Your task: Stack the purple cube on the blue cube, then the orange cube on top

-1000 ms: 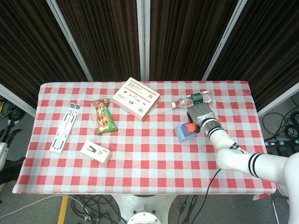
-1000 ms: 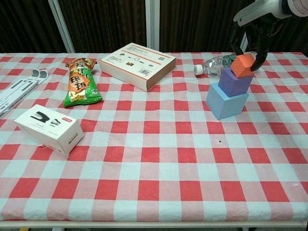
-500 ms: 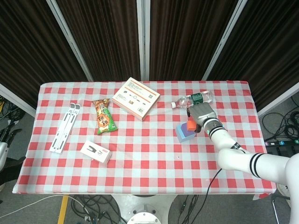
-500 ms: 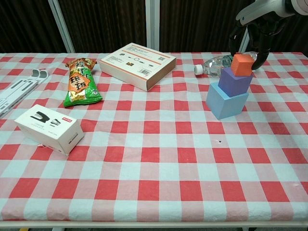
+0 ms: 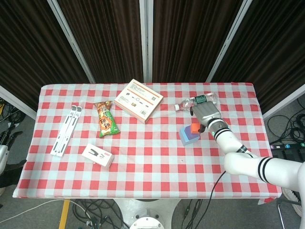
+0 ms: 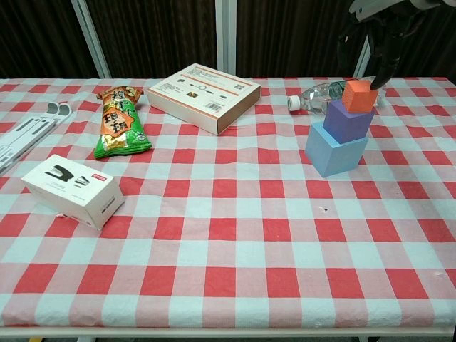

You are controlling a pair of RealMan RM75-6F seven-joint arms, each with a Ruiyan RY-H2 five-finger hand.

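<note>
The three cubes stand as one stack at the right of the table. The blue cube is at the bottom, with the purple cube on it. The orange cube sits on top, slightly turned. My right hand hovers just above and behind the orange cube. Its fingers are spread, pointing down, and hold nothing. One fingertip still touches the cube in the chest view. My left hand shows only at the left edge of the head view.
A clear water bottle lies right behind the stack. Further left are a flat printed box, a green snack bag, a small white box and a white folding stand.
My right hand has let go of the orange cube and risen a little. The cube went from tilted in the fingers to resting flat on the purple cube.
</note>
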